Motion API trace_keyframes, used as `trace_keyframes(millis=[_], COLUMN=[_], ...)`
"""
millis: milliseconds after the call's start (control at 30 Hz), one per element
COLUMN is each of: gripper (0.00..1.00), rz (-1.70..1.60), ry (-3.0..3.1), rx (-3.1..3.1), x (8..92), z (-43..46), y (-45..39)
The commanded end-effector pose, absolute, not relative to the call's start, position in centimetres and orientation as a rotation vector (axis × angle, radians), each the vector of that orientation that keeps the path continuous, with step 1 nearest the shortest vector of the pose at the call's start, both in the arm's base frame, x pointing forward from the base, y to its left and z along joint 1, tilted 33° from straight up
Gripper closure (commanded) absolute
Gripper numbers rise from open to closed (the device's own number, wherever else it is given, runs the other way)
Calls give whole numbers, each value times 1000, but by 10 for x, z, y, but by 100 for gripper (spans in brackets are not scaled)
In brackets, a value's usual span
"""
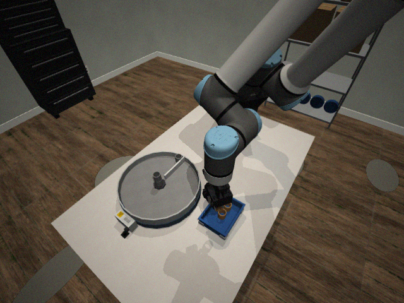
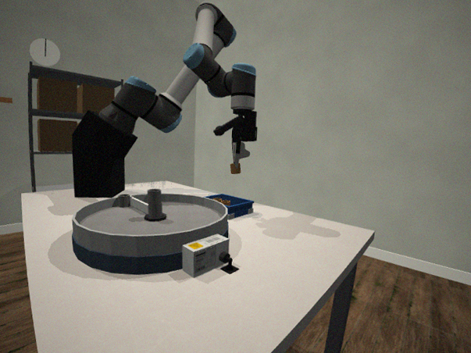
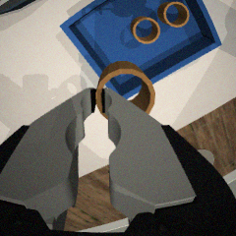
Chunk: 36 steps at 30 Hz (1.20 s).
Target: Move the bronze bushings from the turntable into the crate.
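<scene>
My gripper (image 2: pixel 236 162) (image 3: pixel 99 90) is shut on a bronze bushing (image 2: pixel 235 169) (image 3: pixel 120 67), pinching one side of its wall. It hangs high above the table beside or over the near part of the blue crate (image 1: pixel 227 225) (image 2: pixel 241 207) (image 3: pixel 112 51); exactly where is hard to tell. Two bronze bushings (image 1: pixel 222 216) (image 3: pixel 147 42) (image 3: pixel 163 16) lie inside the crate. The grey turntable (image 1: pixel 140 202) (image 2: pixel 143 247) stands beside the crate. A dark grey hollow cylinder (image 1: pixel 178 158) (image 2: pixel 123 200), apparently a steel bushing, stands on it near the rim, against the bar. No bronze shows on the turntable.
A grey centre post (image 1: pixel 158 180) (image 2: pixel 154 203) rises from the turntable, with a pale bar (image 1: pixel 173 166) (image 2: pixel 140 203) running toward the rim. A white box (image 1: pixel 125 220) (image 2: pixel 205 255) with a small black knob sits against the turntable's outer side on the table (image 1: pixel 146 261) (image 2: pixel 120 314).
</scene>
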<state>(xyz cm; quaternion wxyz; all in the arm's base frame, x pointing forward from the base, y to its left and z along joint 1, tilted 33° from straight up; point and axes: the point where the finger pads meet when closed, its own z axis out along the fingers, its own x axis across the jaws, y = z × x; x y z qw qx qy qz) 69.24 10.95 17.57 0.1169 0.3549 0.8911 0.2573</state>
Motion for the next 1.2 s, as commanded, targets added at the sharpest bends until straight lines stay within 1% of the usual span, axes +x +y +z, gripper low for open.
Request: trace_keyframes(millis=[0, 400, 833, 1167], gripper=[100, 100, 100, 100], rz=[753, 753, 753, 753], ry=[2608, 2608, 2608, 2608], rx=[1038, 1038, 1038, 1038], x=[693, 696, 723, 734], z=[176, 170, 112, 87], y=[109, 112, 138, 149])
